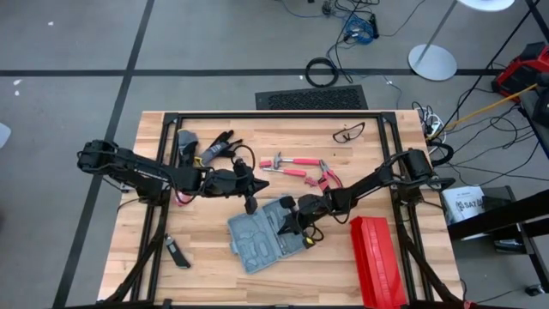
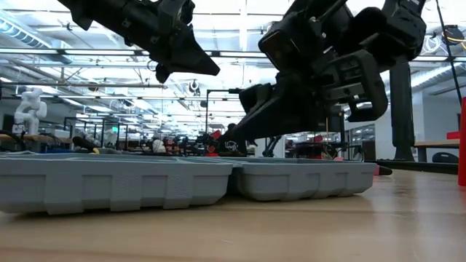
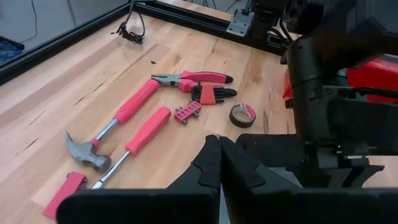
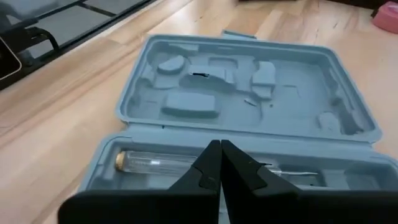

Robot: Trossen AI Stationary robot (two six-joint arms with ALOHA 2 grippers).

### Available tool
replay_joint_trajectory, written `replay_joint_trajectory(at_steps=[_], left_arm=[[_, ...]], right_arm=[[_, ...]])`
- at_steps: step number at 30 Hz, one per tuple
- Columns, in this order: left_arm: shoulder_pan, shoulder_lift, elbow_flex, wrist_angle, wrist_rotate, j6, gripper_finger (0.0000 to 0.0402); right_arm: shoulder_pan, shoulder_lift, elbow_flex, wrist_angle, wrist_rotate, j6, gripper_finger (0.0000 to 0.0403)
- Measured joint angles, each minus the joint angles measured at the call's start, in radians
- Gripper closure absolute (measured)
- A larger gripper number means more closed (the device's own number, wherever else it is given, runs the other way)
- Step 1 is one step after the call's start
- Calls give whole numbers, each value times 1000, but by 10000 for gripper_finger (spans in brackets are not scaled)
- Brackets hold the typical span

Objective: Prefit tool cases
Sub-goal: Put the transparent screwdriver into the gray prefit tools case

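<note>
The blue-grey tool case (image 1: 257, 240) lies open on the wooden table, both halves flat and their grey moulded slots (image 4: 249, 87) facing up. A clear-handled screwdriver (image 4: 149, 163) rests in the half nearer my right arm. My right gripper (image 4: 219, 144) is shut and stands low over that half, near the hinge (image 1: 287, 225). My left gripper (image 1: 251, 206) is shut and hangs higher, above the case's far edge (image 2: 215, 71), with nothing in it (image 3: 219, 140). My right gripper slants down over the case's hinge side with its fingers shut. I cannot tell whether the tips touch the case or the screwdriver; in the low view they stand just above the rim (image 2: 218, 156).
Loose red-handled tools lie beyond the case: hammer (image 3: 109, 134), screwdriver (image 3: 146, 130), pliers (image 3: 189, 78), tape roll (image 3: 242, 115). A long red ribbed box (image 1: 377, 262) sits at the near right, safety glasses (image 1: 347, 133) at the far edge, and a small knife (image 1: 177, 253) at the near left.
</note>
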Motion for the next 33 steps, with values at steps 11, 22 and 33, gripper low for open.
replay_joint_trajectory(at_steps=[11, 22, 33], left_arm=[[1, 0, 0, 3, -8, -26, 393], [1, 0, 0, 0, -8, -25, 393], [0, 0, 0, 1, -8, -25, 393]], right_arm=[[1, 88, 0, 41, -4, 25, 403], [6, 12, 0, 43, -3, 38, 403], [18, 88, 0, 112, -9, 84, 403]])
